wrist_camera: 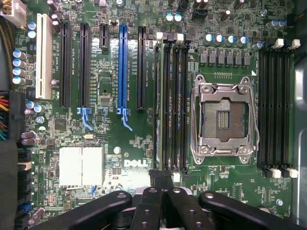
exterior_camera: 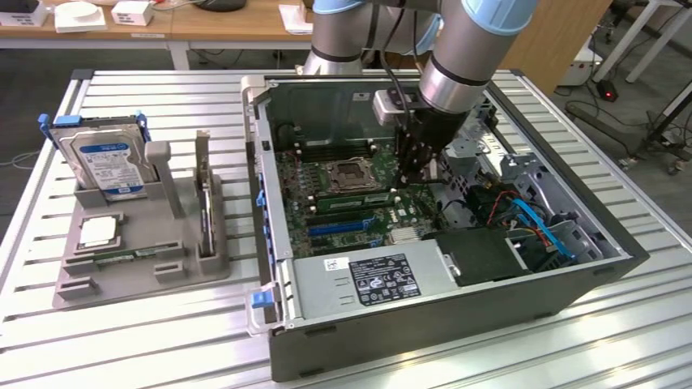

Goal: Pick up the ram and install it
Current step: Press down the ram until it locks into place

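Inside the open computer case (exterior_camera: pixel 605 267), my gripper (exterior_camera: pixel 416 178) hangs low over the green motherboard (wrist_camera: pixel 110 143), next to the processor socket (wrist_camera: pixel 223 117). Its black fingers (wrist_camera: pixel 153 201) are shut, tips together, with nothing showing between them. A ram (exterior_camera: pixel 352 199) stands on edge in the slot bank beside the socket, seen edge-on in the wrist view as the ram (wrist_camera: pixel 157 105). My gripper (wrist_camera: pixel 161 176) sits right at one end of that stick; I cannot tell whether it touches. A second thin stick (exterior_camera: pixel 203 212) appears to stand upright in the grey holder.
On the slatted table at the exterior view's left, the grey holder (exterior_camera: pixel 65 288) carries a silver hard drive (exterior_camera: pixel 108 162) and a small square processor chip (exterior_camera: pixel 97 232). The case holds a power supply (exterior_camera: pixel 368 279), blue cables (exterior_camera: pixel 536 227) and a second slot bank (wrist_camera: pixel 273 105).
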Robot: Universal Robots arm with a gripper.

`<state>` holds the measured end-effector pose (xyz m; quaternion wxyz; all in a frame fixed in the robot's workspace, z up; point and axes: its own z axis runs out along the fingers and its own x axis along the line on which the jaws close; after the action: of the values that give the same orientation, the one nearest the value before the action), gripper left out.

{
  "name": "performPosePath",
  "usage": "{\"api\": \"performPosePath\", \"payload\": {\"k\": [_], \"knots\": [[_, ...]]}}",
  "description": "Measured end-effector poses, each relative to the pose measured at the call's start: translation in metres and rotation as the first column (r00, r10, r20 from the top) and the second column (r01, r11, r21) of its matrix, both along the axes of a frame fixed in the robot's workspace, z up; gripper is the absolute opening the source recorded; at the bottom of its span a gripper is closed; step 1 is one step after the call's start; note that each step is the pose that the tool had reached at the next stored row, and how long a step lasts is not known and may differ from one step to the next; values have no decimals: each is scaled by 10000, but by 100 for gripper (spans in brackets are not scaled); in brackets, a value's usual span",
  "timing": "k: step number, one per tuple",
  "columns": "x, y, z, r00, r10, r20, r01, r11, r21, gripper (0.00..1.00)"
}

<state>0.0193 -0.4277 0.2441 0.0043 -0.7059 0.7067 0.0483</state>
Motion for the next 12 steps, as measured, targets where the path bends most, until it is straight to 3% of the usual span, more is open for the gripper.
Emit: {"api": "performPosePath", "payload": {"k": [12], "knots": [[1,6,-49,10000,1,1,-1,10000,2,9]]}}
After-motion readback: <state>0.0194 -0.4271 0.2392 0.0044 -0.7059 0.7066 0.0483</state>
